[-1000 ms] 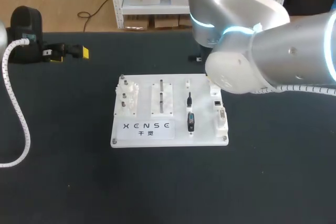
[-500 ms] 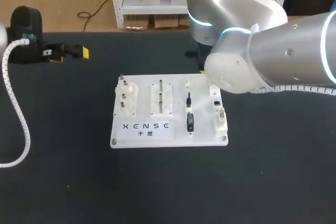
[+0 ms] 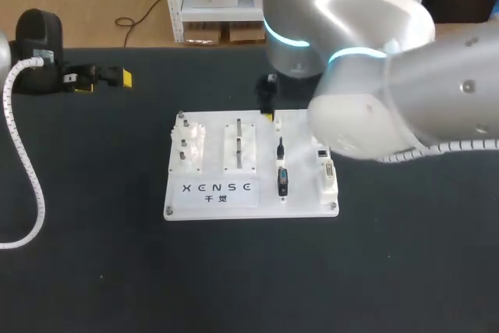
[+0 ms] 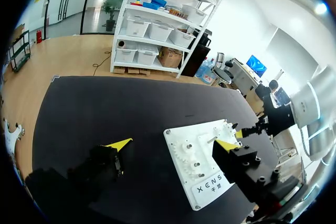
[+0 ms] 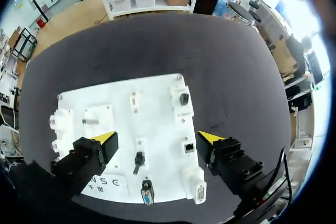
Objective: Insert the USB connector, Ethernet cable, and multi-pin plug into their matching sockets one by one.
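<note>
From the overhead camera, a white board (image 3: 304, 202) sits in the middle of the black surface (image 3: 405, 271). Two plugs are parked on it, a bit right of centre. One is a small black plug (image 3: 281, 146), and just nearer the camera is a chunkier blue-faced plug (image 3: 283, 181). Along the board's right edge there's a network socket (image 3: 321, 151) and a wide multi-pin socket (image 3: 330, 169). The right arm (image 3: 374, 76) comes in huge from the right. Its right hand (image 3: 267, 107) hangs over the board's back edge, just behind the small black plug, and only one yellow tip shows from here. The left hand (image 3: 105, 79) is way off at the far left of the surface, well apart from the board.

In the left wrist camera, the left hand's fingers are spread wide with nothing between them. The board lies ahead on the surface, with the right hand over its far side.

The right wrist camera looks down onto the board. The right hand's fingers are wide apart and gripping nothing. Both plugs sit under the gap between them, untouched. The network socket is close by one finger, and another black plug sits in its socket (image 5: 184, 99) further ahead near the board's corner.
</note>
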`<action>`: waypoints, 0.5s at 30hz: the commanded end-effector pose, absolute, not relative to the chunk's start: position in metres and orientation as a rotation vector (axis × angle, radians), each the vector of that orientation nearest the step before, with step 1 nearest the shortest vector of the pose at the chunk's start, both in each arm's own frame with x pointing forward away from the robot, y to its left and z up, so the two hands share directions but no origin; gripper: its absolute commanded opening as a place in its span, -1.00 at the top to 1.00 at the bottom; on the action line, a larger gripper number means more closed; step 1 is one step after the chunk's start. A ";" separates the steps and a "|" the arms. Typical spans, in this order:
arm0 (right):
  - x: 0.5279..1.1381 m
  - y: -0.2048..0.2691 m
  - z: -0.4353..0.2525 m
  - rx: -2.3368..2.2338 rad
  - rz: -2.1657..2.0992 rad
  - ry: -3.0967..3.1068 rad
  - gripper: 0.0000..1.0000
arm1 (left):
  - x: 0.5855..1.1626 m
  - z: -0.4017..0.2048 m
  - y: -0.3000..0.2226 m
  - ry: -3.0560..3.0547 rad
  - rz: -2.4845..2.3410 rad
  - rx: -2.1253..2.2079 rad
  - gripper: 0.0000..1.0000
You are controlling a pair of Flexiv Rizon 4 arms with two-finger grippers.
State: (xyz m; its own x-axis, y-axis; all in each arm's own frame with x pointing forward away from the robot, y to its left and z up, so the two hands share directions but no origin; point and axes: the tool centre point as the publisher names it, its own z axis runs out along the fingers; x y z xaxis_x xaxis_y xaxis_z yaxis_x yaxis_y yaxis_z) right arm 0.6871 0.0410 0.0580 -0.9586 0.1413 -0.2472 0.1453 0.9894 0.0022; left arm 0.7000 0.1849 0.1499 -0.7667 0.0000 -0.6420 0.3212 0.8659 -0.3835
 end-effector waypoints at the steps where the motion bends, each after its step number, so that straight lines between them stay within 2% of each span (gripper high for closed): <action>1: 0.668 0.046 0.050 0.176 -0.005 2.878 -1.00 | 0.700 0.150 0.185 2.374 -0.637 0.231 -1.00; 10: 0.652 0.060 0.033 0.151 0.051 2.909 -1.00 | 0.700 0.150 0.185 2.374 -0.637 0.231 -1.00; 14: 0.654 0.060 0.028 0.162 0.037 2.926 -0.64 | 0.700 0.150 0.185 2.374 -0.637 0.231 -1.00; 15: 0.654 0.060 0.027 0.164 0.032 2.928 -0.48 | 0.700 0.150 0.185 2.374 -0.637 0.231 -1.00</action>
State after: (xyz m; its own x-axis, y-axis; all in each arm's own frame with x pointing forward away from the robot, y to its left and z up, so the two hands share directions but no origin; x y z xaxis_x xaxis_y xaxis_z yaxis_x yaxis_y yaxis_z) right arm 0.6517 0.0580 0.0290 -0.9719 0.1112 -0.2074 0.1056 0.9937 0.0381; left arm 0.7000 0.1849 0.1499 -0.7667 0.0000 -0.6420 0.3212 0.8659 -0.3835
